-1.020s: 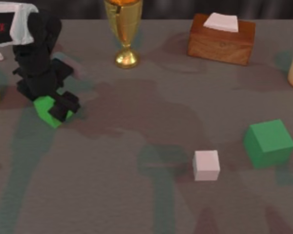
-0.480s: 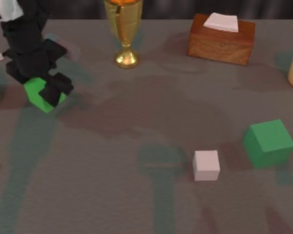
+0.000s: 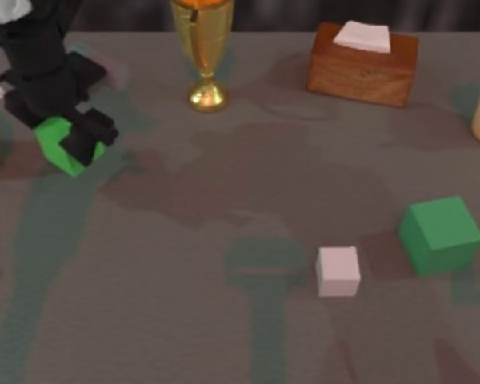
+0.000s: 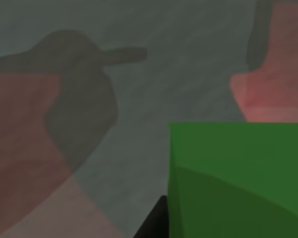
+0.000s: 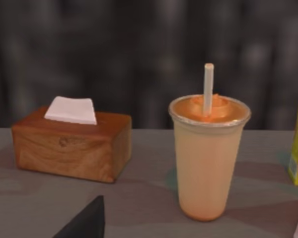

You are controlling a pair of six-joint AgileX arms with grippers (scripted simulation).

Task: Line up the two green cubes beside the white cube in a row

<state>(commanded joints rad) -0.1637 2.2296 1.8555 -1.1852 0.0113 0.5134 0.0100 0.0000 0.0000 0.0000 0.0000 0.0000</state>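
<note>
Two green cubes sit far apart: the smaller bright lime-green cube [image 3: 60, 144] is in the upper left of the top view, clenched between the black fingers of the left gripper [image 3: 64, 142], while the larger emerald-green cube [image 3: 442, 234] rests at the right edge. Near the emerald one, toward the lower middle, lies the small white cube [image 3: 338, 270]. The left wrist view shows the lime cube's face close up. A finger of my right gripper is in sight at the lower left of the right wrist view.
</note>
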